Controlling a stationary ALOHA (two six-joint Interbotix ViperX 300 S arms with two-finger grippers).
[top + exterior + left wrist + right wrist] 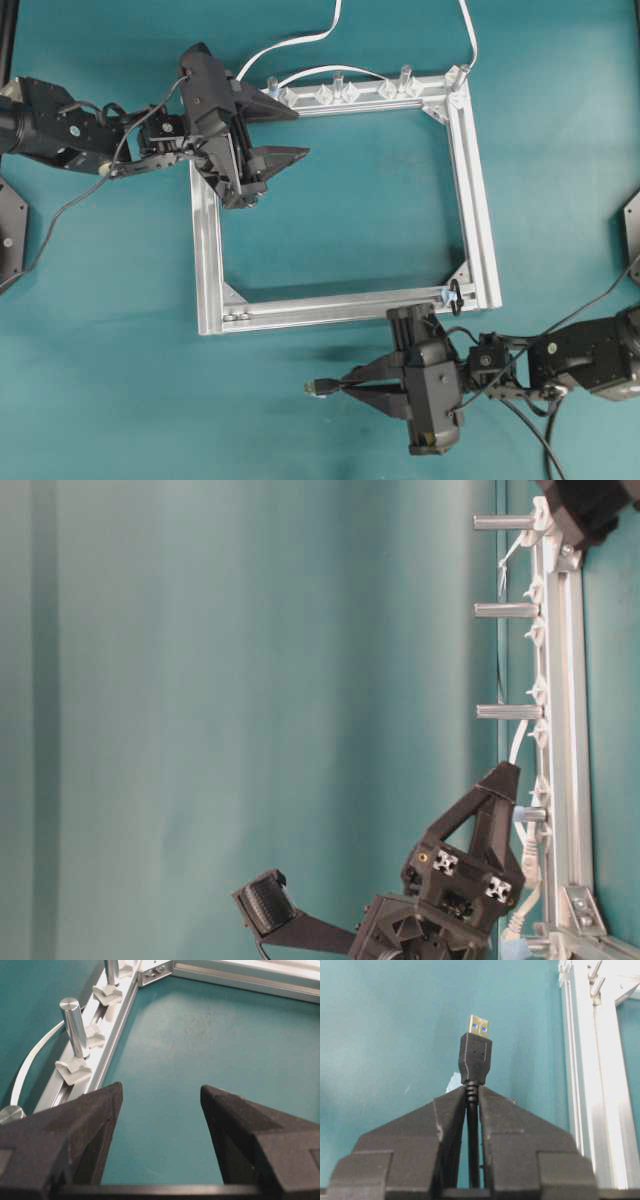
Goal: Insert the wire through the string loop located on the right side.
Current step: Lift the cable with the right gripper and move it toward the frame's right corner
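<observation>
Overhead, the left gripper (285, 130) sits over the upper left corner of the aluminium frame (207, 262), its two black fingers spread wide apart with nothing between them. One finger lies across the top bar beside the first clear plastic clips (333, 93); the other points into the open middle of the frame above the teal table (120, 340). The left wrist view agrees: the fingers (85, 1125) stand well apart, bare teal surface showing between them, and short metal pegs (74, 1025) rise from the bar on their left. Flat white cables (300, 45) run from the top bar off the upper edge of the overhead view.

Further right, below the frame's bottom bar, the right gripper (350, 385) points toward the left of the overhead view and is closed on the wire (474, 1110). In the right wrist view its two fingers pinch the ribbed strain relief just behind the black plug (475, 1062), and the metal USB tip (478, 1026) sticks out past the fingertips, above the table and clear of the frame bar on its right. Overhead, the plug (318, 388) lies well left of the string loop (455, 295), a small black ring standing on the bottom bar near the lower right corner. The wire is outside the loop.
</observation>
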